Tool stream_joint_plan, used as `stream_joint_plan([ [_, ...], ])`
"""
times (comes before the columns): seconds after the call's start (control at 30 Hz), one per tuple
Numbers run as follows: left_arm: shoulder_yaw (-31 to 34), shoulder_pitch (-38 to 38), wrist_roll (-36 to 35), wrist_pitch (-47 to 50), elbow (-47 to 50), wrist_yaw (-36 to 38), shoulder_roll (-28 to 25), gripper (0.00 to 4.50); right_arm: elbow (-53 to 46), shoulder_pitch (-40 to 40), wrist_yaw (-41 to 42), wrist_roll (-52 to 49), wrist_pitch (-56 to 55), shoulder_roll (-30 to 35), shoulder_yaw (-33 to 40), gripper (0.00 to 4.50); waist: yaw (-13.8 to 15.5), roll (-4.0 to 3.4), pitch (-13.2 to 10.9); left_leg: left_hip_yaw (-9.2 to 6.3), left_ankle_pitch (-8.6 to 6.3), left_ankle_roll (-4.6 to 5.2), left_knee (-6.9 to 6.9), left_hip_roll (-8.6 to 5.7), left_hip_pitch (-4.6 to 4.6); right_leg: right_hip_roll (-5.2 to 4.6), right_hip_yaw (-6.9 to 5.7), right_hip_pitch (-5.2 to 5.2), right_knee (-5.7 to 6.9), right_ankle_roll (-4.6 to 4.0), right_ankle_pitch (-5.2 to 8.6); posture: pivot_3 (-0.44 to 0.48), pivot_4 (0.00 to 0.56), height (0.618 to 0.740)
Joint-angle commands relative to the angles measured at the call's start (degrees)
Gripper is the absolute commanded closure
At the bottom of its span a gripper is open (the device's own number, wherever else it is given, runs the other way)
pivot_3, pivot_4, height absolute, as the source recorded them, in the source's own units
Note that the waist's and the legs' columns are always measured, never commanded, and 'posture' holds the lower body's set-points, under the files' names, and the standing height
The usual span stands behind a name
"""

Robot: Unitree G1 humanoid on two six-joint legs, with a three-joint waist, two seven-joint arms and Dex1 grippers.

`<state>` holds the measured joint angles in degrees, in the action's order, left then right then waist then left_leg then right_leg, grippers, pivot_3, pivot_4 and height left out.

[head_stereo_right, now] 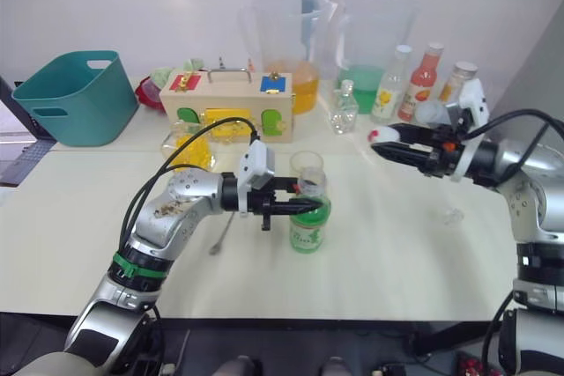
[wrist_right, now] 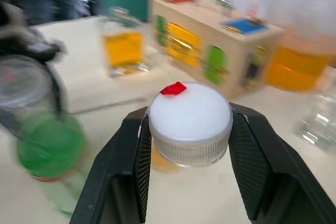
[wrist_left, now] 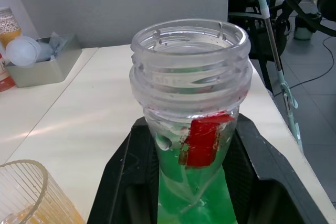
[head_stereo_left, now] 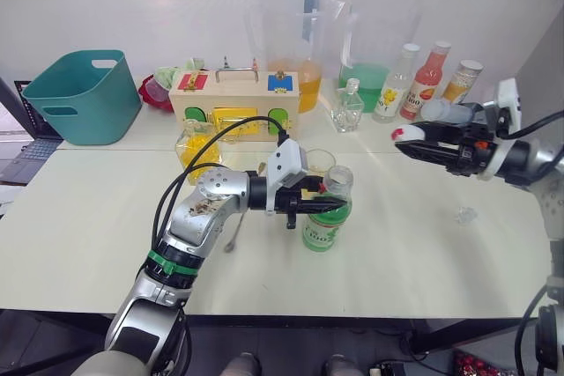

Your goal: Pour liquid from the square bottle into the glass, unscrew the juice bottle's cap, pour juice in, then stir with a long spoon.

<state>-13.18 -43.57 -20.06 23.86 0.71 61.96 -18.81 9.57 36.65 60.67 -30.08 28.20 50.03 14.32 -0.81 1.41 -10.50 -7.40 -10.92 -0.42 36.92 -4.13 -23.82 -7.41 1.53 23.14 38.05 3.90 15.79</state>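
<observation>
Your left gripper point(head_stereo_left: 330, 206) is closed on the neck of the juice bottle point(head_stereo_left: 327, 226), just under the open top. That bottle stands upright near the middle of the frame, on the pale table point(head_stereo_left: 88, 235). It has green juice in the lower part and its top is bare, with the screw rings showing in the left wrist view.

Your right gripper point(wrist_right: 190, 129) is shut around the white cap point(wrist_right: 190, 121). It hangs in the air at the right of the frame, well apart from the bottle, so the cap looks to be off already.

Look for the glass point(head_stereo_left: 317, 167) just behind the juice bottle, a little up from the middle of the frame. It is clear with ribbed sides and seems to have some yellow drink in it. The square bottle point(head_stereo_left: 196, 148) with yellow liquid sits left of the middle. A long spoon point(head_stereo_left: 236, 233) lies flat on the table under your left arm.

I think the next job is pouring the juice. Watch out, because the bottle is thin clear plastic and may squash if you squeeze hard. It is only part full, so it should feel light, but the juice will slosh when you tip it. Hold it at the stiff neck, as you do now. Tip slowly, since the glass could fall over or break if you bump it.
</observation>
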Motion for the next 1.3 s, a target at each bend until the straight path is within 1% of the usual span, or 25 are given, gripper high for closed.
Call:
stream_joint_plan([
  [0.03, -0.92, 0.6, -0.45, 0.5, 1.33, 0.18, 0.37, 3.24, -0.37, -2.06, -7.31, 2.54, -1.23, -0.6, 3.35, 2.88, -0.05, -0.01, 0.01, 0.03, 0.0, 0.0, 0.0, 0.0, 0.0, 0.0, 0.04, 0.01, -0.01, 0.0, 0.0, 0.0, 0.15, 0.74],
  [0.1, -0.9, 0.61, -0.49, 0.48, 1.25, 0.14, 0.45, 3.24, -0.3, -5.6, -12.34, 4.1, -1.22, -3.18, 3.63, 2.88, 0.0, 0.01, 0.01, 0.04, 0.0, 0.0, 0.0, 0.01, 0.03, 0.0, 0.05, -0.02, 0.0, 0.0, 0.0, 0.0, 0.15, 0.74],
  [0.2, -0.76, 0.63, -0.61, 0.63, 1.31, 0.03, 0.47, 3.24, 0.41, -8.41, -19.9, 6.54, -1.39, -7.4, 3.97, 2.88, -0.02, 0.01, 0.02, 0.04, 0.0, 0.0, 0.0, 0.0, 0.06, 0.0, 0.05, -0.06, -0.01, 0.0, 0.0, 0.0, 0.15, 0.74],
  [0.47, -0.33, 1.17, -0.85, 1.39, 2.46, -0.65, -0.21, 3.24, 3.1, -11.24, -32.13, 12.72, -4.97, -14.05, 3.06, 2.88, -0.1, -0.07, 0.04, 0.13, 0.0, 0.0, -0.02, 0.0, 0.1, 0.01, 0.2, -0.02, 0.02, 0.0, 0.0, 0.0, 0.15, 0.74],
  [0.63, -0.25, 1.4, -0.8, 1.51, 2.77, -0.81, -0.41, 3.24, 3.2, -12.13, -33.52, 14.56, -5.4, -14.77, 1.9, 2.88, -0.19, -0.07, 0.05, 0.16, 0.0, 0.01, -0.02, -0.01, 0.1, 0.01, 0.22, -0.03, 0.01, 0.0, 0.0, 0.0, 0.15, 0.74],
  [0.77, -0.09, 1.43, -0.77, 1.66, 2.86, -1.09, -0.41, 3.24, 3.65, -12.9, -36.01, 15.08, -3.03, -15.9, 1.77, 2.88, -0.24, -0.08, 0.05, 0.17, 0.0, 0.01, -0.03, 0.03, 0.14, 0.04, 0.23, -0.04, 0.02, 0.0, 0.0, 0.0, 0.15, 0.74],
  [1.0, -0.19, 1.28, -0.68, 1.34, 2.37, -1.16, -0.08, 3.24, 2.19, -14.03, -36.54, 14.55, 0.17, -17.36, 1.65, 2.88, -0.26, -0.08, 0.05, 0.19, 0.0, 0.01, -0.03, 0.03, 0.16, 0.05, 0.26, -0.05, 0.02, 0.0, 0.0, 0.0, 0.15, 0.74],
  [1.07, -0.2, 1.19, -0.64, 1.25, 2.17, -1.1, -0.02, 3.24, 1.36, -13.98, -36.24, 14.53, 0.78, -17.48, 1.57, 1.85, -0.27, -0.08, 0.05, 0.19, 0.0, 0.01, -0.03, 0.02, 0.15, 0.05, 0.26, -0.04, 0.02, 0.0, 0.0, 0.0, 0.15, 0.74],
  [1.23, -0.32, 1.14, -0.43, 0.85, 1.63, -1.07, 0.19, 3.24, -0.47, -14.15, -36.57, 14.79, 2.83, -17.28, 1.45, 0.17, -0.26, -0.08, 0.05, 0.21, 0.0, 0.01, -0.03, 0.03, 0.18, 0.05, 0.29, -0.05, 0.02, 0.01, 0.0, 0.0, 0.15, 0.74],
  [1.27, -0.4, 1.17, -0.29, 0.61, 1.36, -1.0, 0.22, 3.24, -1.66, -13.93, -36.03, 14.05, 3.0, -17.47, 1.67, 0.04, -0.26, -0.08, 0.05, 0.21, 0.0, 0.01, -0.03, 0.03, 0.18, 0.05, 0.29, -0.05, 0.02, 0.0, 0.0, 0.0, 0.15, 0.74],
  [1.3, -0.39, 1.18, -0.27, 0.51, 1.18, -0.97, 0.24, 3.24, -2.95, -13.64, -35.45, 13.26, 3.22, -17.59, 1.88, 0.04, -0.26, -0.08, 0.05, 0.21, 0.0, 0.01, -0.03, 0.02, 0.17, 0.05, 0.29, -0.05, 0.02, 0.01, 0.0, 0.0, 0.15, 0.74],
])
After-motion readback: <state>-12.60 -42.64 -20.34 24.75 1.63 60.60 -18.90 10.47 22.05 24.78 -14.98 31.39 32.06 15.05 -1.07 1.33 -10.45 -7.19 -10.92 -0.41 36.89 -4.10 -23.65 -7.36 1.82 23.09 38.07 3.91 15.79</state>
